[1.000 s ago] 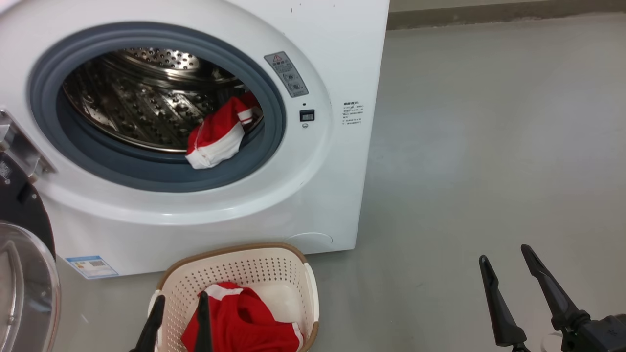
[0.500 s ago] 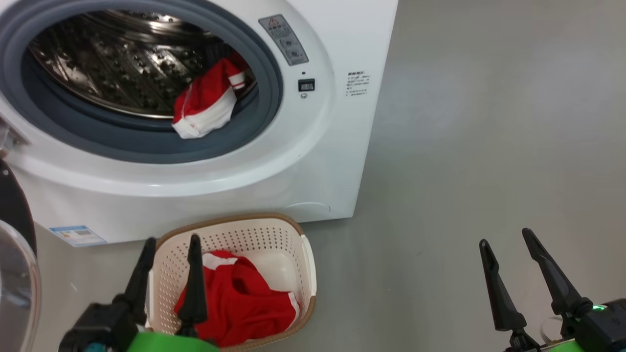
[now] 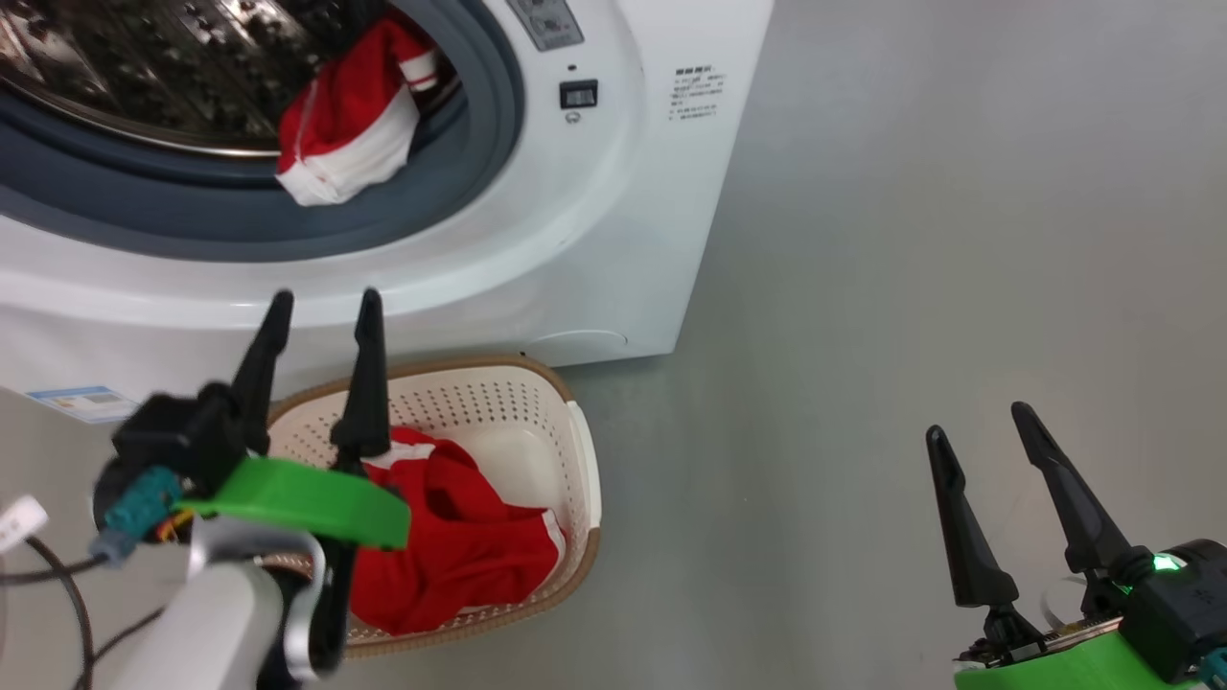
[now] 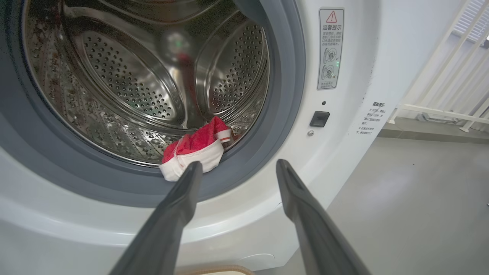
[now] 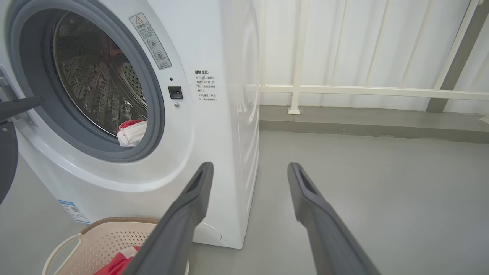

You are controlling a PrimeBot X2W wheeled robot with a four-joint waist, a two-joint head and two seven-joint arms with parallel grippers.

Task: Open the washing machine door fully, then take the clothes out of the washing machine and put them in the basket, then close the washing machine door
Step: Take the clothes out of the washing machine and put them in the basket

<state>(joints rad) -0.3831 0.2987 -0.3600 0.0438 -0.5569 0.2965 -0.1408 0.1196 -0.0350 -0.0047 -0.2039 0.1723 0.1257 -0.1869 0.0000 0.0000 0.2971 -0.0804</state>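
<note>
The white washing machine (image 3: 613,240) stands open, its steel drum (image 4: 145,84) holding one red-and-white piece of the clothes (image 3: 345,125) against the grey gasket at the lower right of the opening. The dark door (image 5: 5,160) hangs swung out at the left edge of the right wrist view. The cream basket (image 3: 498,367) sits on the floor before the machine with a red garment (image 3: 451,537) in it. My left gripper (image 3: 326,302) is open and empty above the basket's far left rim, pointing at the drum garment (image 4: 195,147). My right gripper (image 3: 978,425) is open and empty over the floor at the right.
Bare grey floor (image 3: 911,240) stretches right of the machine. A white railing (image 5: 344,91) and a low kerb run behind it. A dark cable (image 3: 57,575) trails by my left forearm. A blue label (image 3: 77,402) is stuck low on the machine's front.
The head camera has tilted down, shifting the whole scene up. My left gripper has moved forward over the basket, empty, towards the drum opening. The right gripper has shifted slightly.
</note>
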